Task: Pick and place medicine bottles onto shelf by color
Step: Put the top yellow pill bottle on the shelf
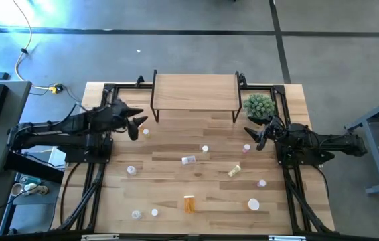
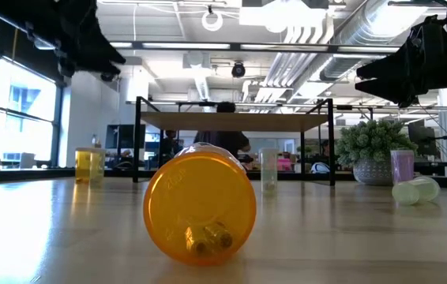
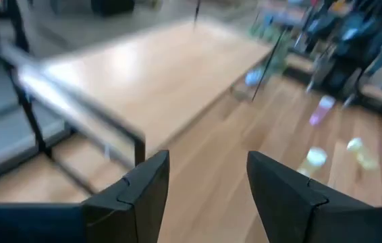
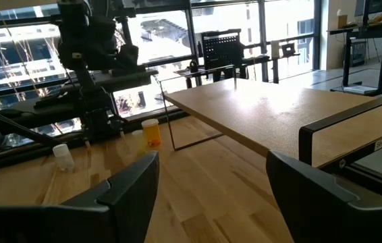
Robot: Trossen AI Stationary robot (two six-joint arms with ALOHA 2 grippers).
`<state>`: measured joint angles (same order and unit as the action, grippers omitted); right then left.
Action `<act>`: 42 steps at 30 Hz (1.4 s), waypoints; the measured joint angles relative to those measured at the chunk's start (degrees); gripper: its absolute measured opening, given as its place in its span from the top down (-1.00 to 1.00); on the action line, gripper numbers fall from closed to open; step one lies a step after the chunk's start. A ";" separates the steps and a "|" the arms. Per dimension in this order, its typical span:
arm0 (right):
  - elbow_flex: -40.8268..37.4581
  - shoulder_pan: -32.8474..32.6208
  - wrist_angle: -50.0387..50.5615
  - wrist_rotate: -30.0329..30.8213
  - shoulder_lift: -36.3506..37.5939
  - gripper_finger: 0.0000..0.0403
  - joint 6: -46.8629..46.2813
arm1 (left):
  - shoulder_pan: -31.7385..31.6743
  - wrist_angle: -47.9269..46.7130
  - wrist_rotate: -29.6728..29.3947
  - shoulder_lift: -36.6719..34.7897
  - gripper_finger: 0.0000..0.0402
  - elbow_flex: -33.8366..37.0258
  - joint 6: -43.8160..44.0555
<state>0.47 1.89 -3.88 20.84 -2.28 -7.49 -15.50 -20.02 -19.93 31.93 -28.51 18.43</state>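
The shelf (image 1: 195,94) stands at the table's far edge on thin black legs, its wooden top bare. Medicine bottles are scattered over the table: an orange one (image 1: 189,203) lies on its side near the front, a white one (image 1: 189,159) in the middle, a yellow-green one (image 1: 234,171) right of it, and a pink one (image 1: 262,182) further right. My left gripper (image 1: 140,127) hovers open and empty off the shelf's left end, above a small bottle (image 1: 145,132). My right gripper (image 1: 252,138) waits open by the plant, fingers (image 4: 130,185) level.
A green spiky plant (image 1: 259,105) in a pot stands right of the shelf, close to my right gripper. Black frame rails (image 1: 89,181) run along both table sides. More small bottles (image 1: 136,214) stand near the front edge. The left arm (image 4: 90,61) shows across the table.
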 joint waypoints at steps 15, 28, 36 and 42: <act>0.00 -0.01 0.00 -0.01 0.02 -0.31 -0.02 | 7.47 -9.19 -7.50 11.83 0.06 0.00 21.93; -0.01 -0.02 0.00 -0.02 0.00 -0.31 0.00 | 11.88 -10.20 -15.70 22.30 0.06 0.01 30.95; -0.02 -0.01 0.00 -0.02 0.00 -0.31 0.00 | 11.86 -10.18 -16.78 29.40 0.06 0.02 34.85; -0.01 0.00 0.00 0.00 0.02 -0.31 -0.02 | 11.86 -10.02 -17.63 33.33 0.06 0.02 36.52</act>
<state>0.46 1.89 -3.88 20.84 -2.26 -7.51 -3.64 -30.04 -37.56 65.25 -28.49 54.96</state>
